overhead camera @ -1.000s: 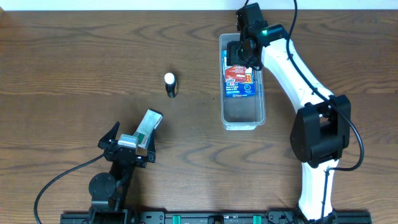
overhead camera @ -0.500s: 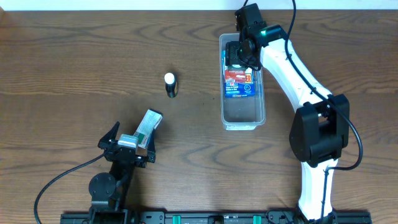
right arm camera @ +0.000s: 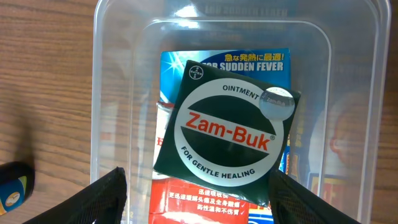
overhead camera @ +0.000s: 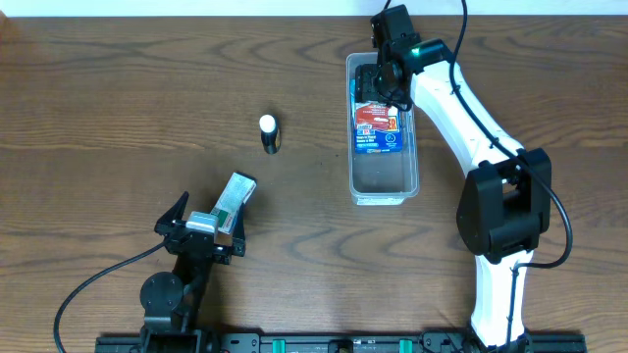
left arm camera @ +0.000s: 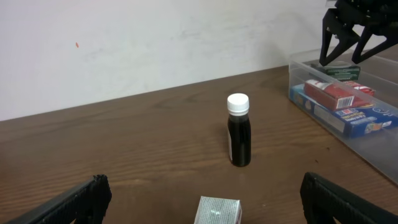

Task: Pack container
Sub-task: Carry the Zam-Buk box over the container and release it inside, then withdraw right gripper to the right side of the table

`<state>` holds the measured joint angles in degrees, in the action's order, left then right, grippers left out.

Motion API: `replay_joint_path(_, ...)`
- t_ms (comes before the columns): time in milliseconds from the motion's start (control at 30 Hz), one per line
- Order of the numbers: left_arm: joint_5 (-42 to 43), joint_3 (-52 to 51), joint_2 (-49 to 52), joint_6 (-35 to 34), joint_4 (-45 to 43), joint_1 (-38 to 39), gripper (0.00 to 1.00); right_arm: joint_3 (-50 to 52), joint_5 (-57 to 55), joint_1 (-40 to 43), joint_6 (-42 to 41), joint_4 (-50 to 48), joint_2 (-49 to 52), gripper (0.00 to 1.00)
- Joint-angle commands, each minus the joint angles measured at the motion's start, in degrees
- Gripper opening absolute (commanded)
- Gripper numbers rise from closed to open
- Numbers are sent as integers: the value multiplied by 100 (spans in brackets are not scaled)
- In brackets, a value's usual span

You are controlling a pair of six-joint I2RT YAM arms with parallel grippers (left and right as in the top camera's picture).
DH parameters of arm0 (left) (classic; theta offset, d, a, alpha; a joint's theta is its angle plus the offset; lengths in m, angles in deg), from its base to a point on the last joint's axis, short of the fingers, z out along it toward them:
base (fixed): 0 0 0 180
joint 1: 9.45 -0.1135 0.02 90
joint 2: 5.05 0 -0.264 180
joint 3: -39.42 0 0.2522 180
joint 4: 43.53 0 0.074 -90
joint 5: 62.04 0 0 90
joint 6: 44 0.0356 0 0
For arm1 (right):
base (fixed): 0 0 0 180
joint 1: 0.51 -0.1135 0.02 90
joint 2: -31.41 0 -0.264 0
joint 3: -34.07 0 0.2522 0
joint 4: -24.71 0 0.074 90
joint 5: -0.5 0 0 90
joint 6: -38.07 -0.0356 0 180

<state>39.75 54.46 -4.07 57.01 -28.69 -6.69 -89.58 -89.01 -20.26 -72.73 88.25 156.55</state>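
Note:
The clear plastic container stands at the back right and also shows in the right wrist view and the left wrist view. Inside it, a dark green Zam-Buk box lies on a blue box and a red box. My right gripper hangs open over the container's far end, its fingers on either side of the green box and not gripping it. My left gripper is open and empty, high above the table at the front left, with a green and white box just ahead of it.
A small dark bottle with a white cap stands upright on the brown wooden table, left of the container; it also shows in the left wrist view. A white wall runs behind the table.
My right gripper has shifted slightly over the container's far end. The left arm, the bottle and the green and white box have not moved.

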Motion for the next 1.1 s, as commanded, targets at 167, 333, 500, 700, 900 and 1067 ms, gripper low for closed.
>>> replay_joint_path(167,66,-105,2,96,186,-24,98,-70,-42,-15,31,11,-372,73)
replay_joint_path(333,66,-105,2,96,186,-24,98,-70,-708,223,15,328,-1040,77)
replay_joint_path(500,66,-105,2,96,186,-24,98,-70,-1274,796,-61,721,-1770,87)
replay_joint_path(700,66,-105,2,96,186,-24,98,-70,-1255,1838,-66,1423,-2361,95)
replay_joint_path(900,66,-105,2,96,186,-24,98,109,-1207,2732,-667,2181,-2345,99)
replay_joint_path(1067,66,-105,2,96,186,-24,98,533,-1207,3145,-1115,2116,-2345,99)
